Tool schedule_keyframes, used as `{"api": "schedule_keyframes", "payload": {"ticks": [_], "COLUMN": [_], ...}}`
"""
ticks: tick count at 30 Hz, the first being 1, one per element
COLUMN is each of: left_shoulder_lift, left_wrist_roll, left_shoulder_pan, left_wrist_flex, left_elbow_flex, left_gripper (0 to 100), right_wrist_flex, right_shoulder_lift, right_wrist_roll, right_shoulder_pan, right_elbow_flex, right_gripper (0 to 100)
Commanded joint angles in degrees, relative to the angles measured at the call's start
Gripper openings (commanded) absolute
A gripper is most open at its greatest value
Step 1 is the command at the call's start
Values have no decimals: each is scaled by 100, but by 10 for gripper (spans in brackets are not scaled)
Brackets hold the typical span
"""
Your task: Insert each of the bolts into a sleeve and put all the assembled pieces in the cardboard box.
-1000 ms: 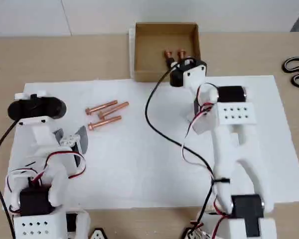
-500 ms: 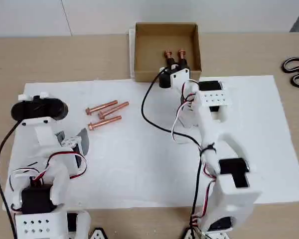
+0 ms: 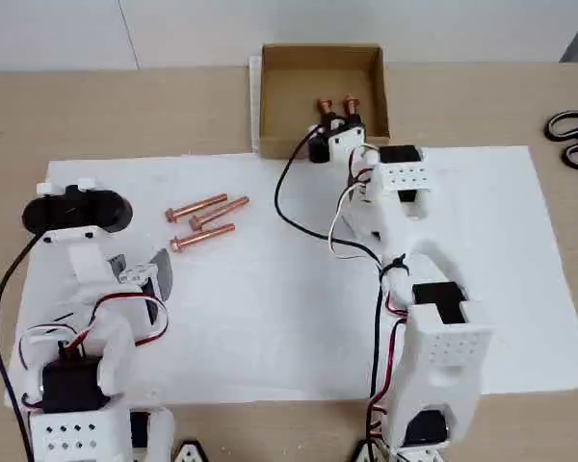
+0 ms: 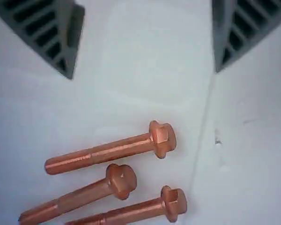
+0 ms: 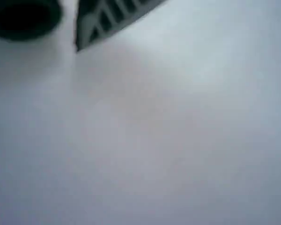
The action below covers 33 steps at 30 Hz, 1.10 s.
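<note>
Three copper bolts (image 3: 207, 220) lie loose on the white sheet (image 3: 270, 327), a short way from my left gripper (image 3: 140, 272). In the left wrist view that gripper (image 4: 145, 37) is open and empty, with the bolts (image 4: 110, 152) just beyond its tips. The cardboard box (image 3: 270, 96) at the back holds two assembled pieces (image 3: 337, 108) standing near its front wall. My right arm (image 3: 395, 183) stretches to the box's front edge and points down at the sheet. Its gripper's grey edge (image 5: 112, 18) sits beside a black sleeve (image 5: 25, 16) lying on the paper.
Black scissors (image 3: 573, 135) lie on the wooden table at the far right. A black cable (image 3: 299, 221) loops from the right arm over the sheet's middle. Bare paper stretches between the two arms and toward the front edge.
The right arm has folded and swung left. Its wrist shifted slightly left along the box's front edge. The left arm and the bolts stay where they were.
</note>
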Motion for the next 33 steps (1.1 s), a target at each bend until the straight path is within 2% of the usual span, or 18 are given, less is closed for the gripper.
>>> {"api": "schedule_keyframes", "payload": {"ticks": [1, 4, 9, 14, 19, 23, 28, 33], "left_shoulder_lift": [-53, -53, -53, -53, -53, -53, -53, -53], "left_wrist_roll": [-26, -26, -26, -26, -26, -26, -26, -26], "left_shoulder_pan": [-26, -26, -35, -35, -35, -35, -35, -35], "left_wrist_flex": [-123, -123, -123, -123, -123, -123, -105, -97], "left_elbow_flex": [-22, -22, -22, -22, -22, -22, -22, -22], "left_gripper": [185, 185, 185, 185, 185, 185, 185, 185], "right_wrist_flex": [215, 338, 822, 1534, 2070, 2176, 2237, 2114], "right_shoulder_lift": [22, 13, -251, -910, -1156, -971, -374, 163], "right_wrist_roll": [35, 18, -9, -501, -1037, -1301, -1336, -1424], "right_shoulder_pan": [-84, -75, -101, -101, -110, -119, -119, -119], "right_elbow_flex": [-132, -132, -404, -1029, -1064, -1055, -1055, -1081], "right_gripper": [43, 3, 5, 5, 7, 10, 90, 98]}}
